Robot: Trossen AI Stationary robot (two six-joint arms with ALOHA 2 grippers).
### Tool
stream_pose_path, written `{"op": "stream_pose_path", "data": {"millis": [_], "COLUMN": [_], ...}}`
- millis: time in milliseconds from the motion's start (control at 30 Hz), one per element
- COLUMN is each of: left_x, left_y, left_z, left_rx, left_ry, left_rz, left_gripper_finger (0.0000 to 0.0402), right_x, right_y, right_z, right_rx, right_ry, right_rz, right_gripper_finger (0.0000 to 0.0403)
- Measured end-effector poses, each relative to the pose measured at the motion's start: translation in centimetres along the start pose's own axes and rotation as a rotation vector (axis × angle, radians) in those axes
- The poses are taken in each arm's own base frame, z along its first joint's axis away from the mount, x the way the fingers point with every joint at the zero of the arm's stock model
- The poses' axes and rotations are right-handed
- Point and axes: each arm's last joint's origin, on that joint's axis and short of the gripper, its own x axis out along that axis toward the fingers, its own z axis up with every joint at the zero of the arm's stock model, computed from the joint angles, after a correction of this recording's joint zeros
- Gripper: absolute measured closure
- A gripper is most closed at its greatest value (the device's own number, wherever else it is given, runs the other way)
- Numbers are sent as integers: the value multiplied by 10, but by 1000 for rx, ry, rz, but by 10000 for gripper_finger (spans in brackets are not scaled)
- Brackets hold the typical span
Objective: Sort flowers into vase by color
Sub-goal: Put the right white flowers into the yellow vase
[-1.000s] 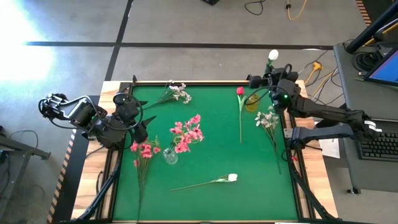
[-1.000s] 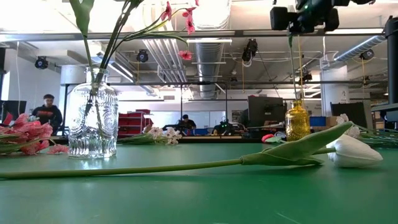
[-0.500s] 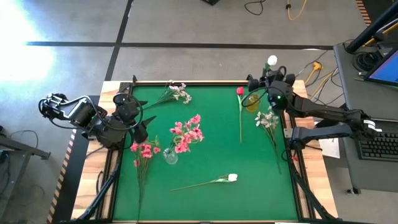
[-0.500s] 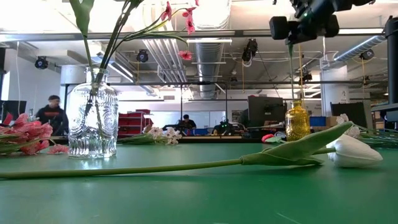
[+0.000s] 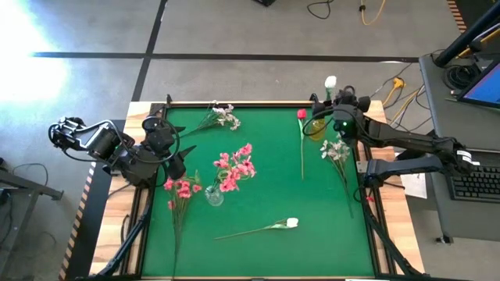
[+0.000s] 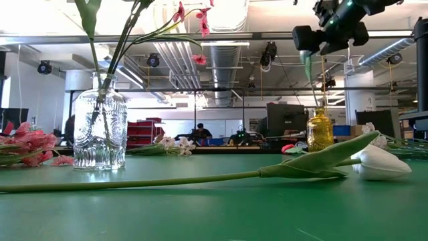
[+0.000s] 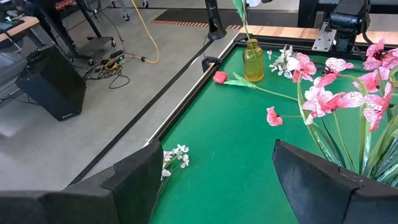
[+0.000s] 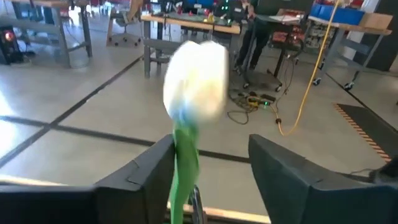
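A white tulip (image 8: 196,78) stands upright with its stem in the small yellow vase (image 5: 316,129) at the table's far right. My right gripper (image 8: 211,149) hovers above that vase, open, with the stem between its fingers, close beside one finger (image 8: 155,174). At the table's left edge my left gripper (image 7: 211,180) waits, open, with nothing between its fingers. A clear glass vase (image 5: 213,195) near the middle holds pink flowers (image 5: 234,168). Lying flat on the cloth are a red tulip (image 5: 301,115), another white tulip (image 5: 291,223), a pink spray (image 5: 182,187) and white-blossom sprays (image 5: 226,117) (image 5: 337,150). My right gripper has its fingers apart on either side of the white tulip's stem (image 8: 185,168), just below the head, coming level from the table's right. The stem runs close along one finger; whether it touches that finger I cannot tell. The lower stem stands in the yellow vase (image 6: 319,130).
The green cloth (image 5: 258,257) has a raised black border (image 5: 258,103). Free cloth lies along the near edge and between the two vases. Cables and a desk with a keyboard (image 5: 476,183) stand off the right side. People sit far off in the room behind.
My right gripper has opened around the white tulip's stem and shifted a little toward the table's left. The tulip's head has leaned toward the left with it, while its stem has stayed in the yellow vase.
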Motion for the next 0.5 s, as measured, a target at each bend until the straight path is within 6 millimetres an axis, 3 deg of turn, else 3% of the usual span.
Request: {"op": "stream_pose_path", "data": {"millis": [500], "left_x": [0], "left_y": [-1], "left_z": [1], "left_rx": [-46], "left_ry": [-9], "left_rz": [-8], "left_gripper_finger": [117], "right_x": [-5], "right_y": [-5], "right_z": [-4], "right_rx": [24], "right_ry": [72], "right_rz": [84], "right_gripper_finger": [115]}}
